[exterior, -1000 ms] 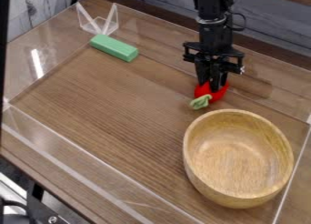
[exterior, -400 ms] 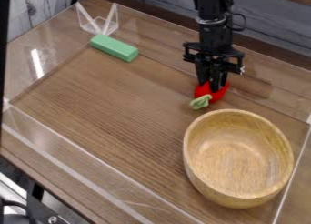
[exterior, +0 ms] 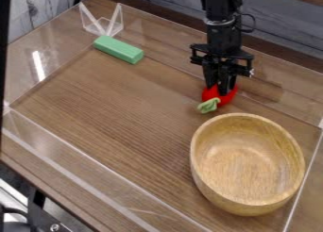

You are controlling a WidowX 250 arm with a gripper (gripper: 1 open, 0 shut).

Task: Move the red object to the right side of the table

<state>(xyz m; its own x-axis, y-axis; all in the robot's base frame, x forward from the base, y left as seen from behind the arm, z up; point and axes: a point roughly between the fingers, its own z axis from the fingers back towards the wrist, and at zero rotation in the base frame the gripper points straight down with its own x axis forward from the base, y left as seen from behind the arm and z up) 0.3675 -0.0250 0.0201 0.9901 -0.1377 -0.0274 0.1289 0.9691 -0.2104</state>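
The red object (exterior: pixel 217 94) is a small glossy red toy fruit with a light-green stem end (exterior: pixel 207 107), lying on the brown wood-grain table (exterior: pixel 113 113) just behind the wooden bowl. My black gripper (exterior: pixel 224 83) points almost straight down onto it. Its fingers (exterior: pixel 214 78) are closed around the upper part of the red fruit, which touches the tabletop. The arm rises from there to the top edge of the view.
A large wooden bowl (exterior: pixel 248 162) stands at the front right, close to the fruit. A flat green rectangular block (exterior: pixel 117 49) lies at the back left. Low clear acrylic walls (exterior: pixel 38 66) edge the table, with a clear stand (exterior: pixel 101 24) at the back.
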